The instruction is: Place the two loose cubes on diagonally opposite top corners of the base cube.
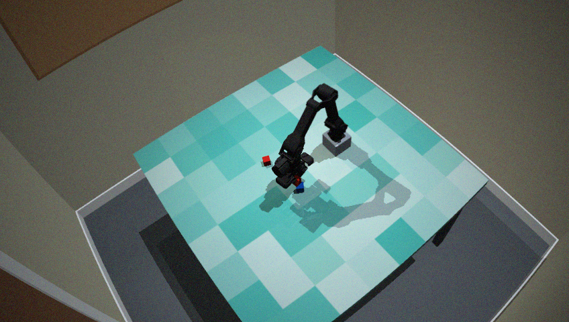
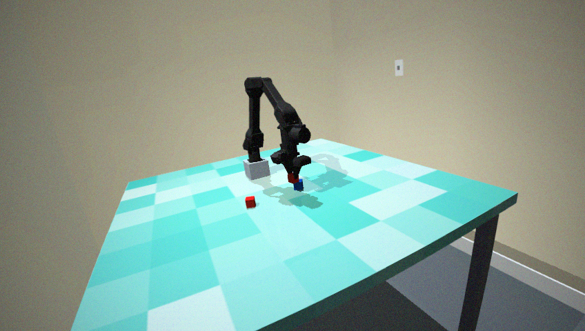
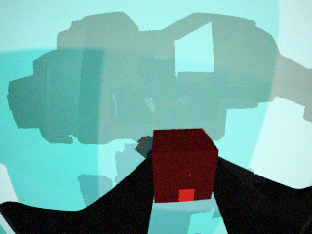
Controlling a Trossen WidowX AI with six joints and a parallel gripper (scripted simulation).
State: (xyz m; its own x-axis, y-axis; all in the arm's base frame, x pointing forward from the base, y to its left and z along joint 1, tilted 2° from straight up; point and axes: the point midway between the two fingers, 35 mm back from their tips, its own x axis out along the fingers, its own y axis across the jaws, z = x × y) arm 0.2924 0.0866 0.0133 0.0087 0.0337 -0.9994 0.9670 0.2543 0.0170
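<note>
Claw (image 1: 297,179) (image 2: 292,176) (image 3: 181,163) grips red cube (image 1: 297,180) (image 2: 292,178) (image 3: 182,168); wrist view nearly hides blue (image 1: 299,188) (image 2: 299,185) (image 3: 150,154).

Table (image 1: 275,271) (image 2: 184,254) (image 3: 29,168): top patterned in teal and pale squares, dark legs (image 2: 479,270) beneath. Directly on it, top view — blue cube (image 1: 300,188) (image 2: 299,186) (image 3: 149,154) near the middle; from it, loose red cube (image 1: 266,160) (image 2: 250,202) at ten o'clock — grey arm base (image 1: 336,149) (image 2: 257,171) at one o'clock.
</note>
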